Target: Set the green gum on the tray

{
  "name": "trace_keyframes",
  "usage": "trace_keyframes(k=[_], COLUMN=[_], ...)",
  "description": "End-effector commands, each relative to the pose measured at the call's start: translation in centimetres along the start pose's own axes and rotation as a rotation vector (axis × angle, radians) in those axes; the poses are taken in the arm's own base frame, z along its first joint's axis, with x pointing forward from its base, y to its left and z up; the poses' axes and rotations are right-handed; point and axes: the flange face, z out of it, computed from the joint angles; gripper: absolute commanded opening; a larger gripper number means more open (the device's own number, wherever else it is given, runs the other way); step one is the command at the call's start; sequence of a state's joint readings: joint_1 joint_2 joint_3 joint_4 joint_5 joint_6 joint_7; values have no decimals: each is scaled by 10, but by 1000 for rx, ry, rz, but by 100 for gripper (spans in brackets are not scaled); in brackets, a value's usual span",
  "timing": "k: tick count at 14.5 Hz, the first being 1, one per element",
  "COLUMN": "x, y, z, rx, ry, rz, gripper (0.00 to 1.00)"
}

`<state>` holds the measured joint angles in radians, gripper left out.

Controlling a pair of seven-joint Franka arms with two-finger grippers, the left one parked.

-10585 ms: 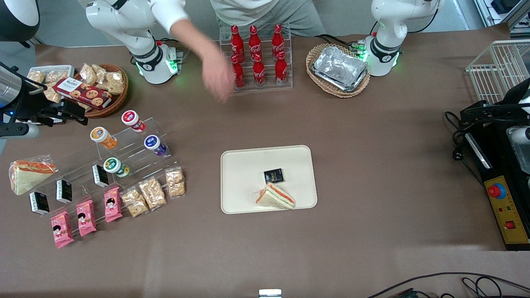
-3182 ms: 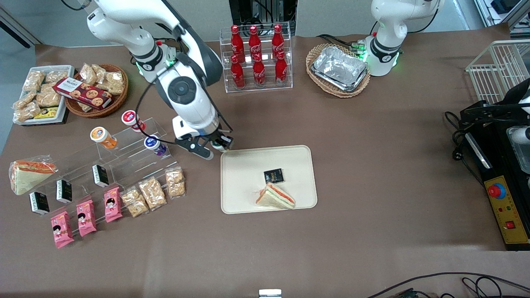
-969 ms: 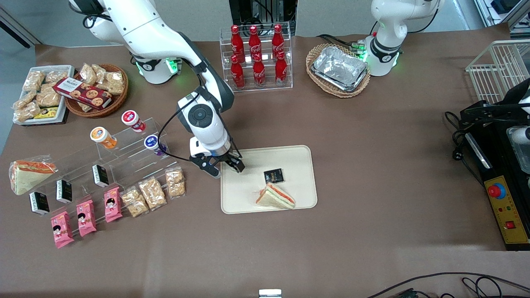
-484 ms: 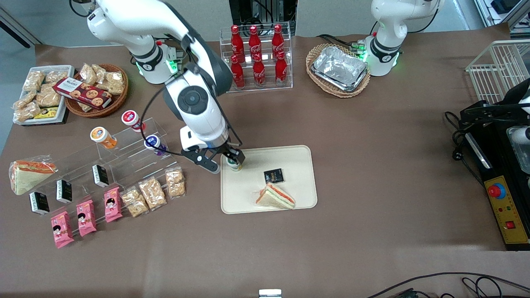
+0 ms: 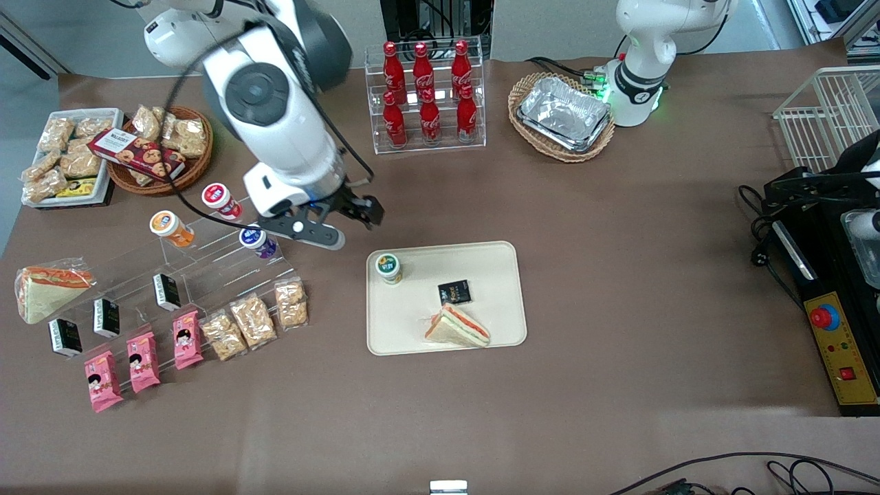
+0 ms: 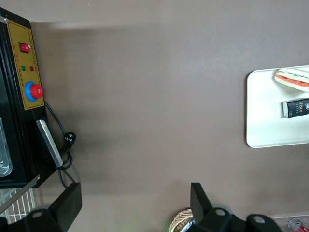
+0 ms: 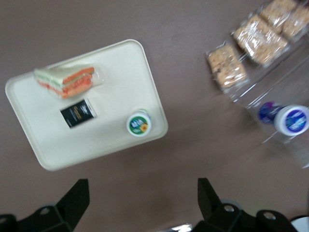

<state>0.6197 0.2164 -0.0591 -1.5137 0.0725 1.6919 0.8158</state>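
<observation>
- A brown table carries everything, and its broad middle stretch toward the parked arm's end shows as bare brown surface.
- The tray lies flat near the table's middle, cream-white with rounded corners and a low rim.
- The green gum stands upright on the tray, in the corner nearest the working arm's end and farthest from the front camera, close to the rim (the wrist view shows it just inside the rounded corner).
- A black packet lies near the tray's centre, apart from the gum, and a wrapped sandwich sits nearer the front camera, by the tray's edge.
- The gripper hangs above the bare table, farther from the front camera than the tray's corner and well clear of the gum, its fingers spread wide and holding nothing.
- Toward the working arm's end, a clear stepped stand holds a purple jar, an orange jar and a red jar.
- Snack packs lie on the stand's step nearest the front camera, toward the open brown strip along the table's front edge.
</observation>
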Motion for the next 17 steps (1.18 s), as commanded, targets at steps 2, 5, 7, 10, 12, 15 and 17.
trace_keyframes(k=[2,5,7,10,12,15,17], x=[8,24,40,72,90,105,105], y=[83,145,186,266,311,337,340], z=[-72,-96,-100,-99,-98,-90,-95], rx=[7,29,34,36,32,19,30], ry=[-13,17,23,54,52,33,42], rz=[-307,-342,-380,-420,-434,-401,-383], gripper=[100,100,100,100,100,100,100])
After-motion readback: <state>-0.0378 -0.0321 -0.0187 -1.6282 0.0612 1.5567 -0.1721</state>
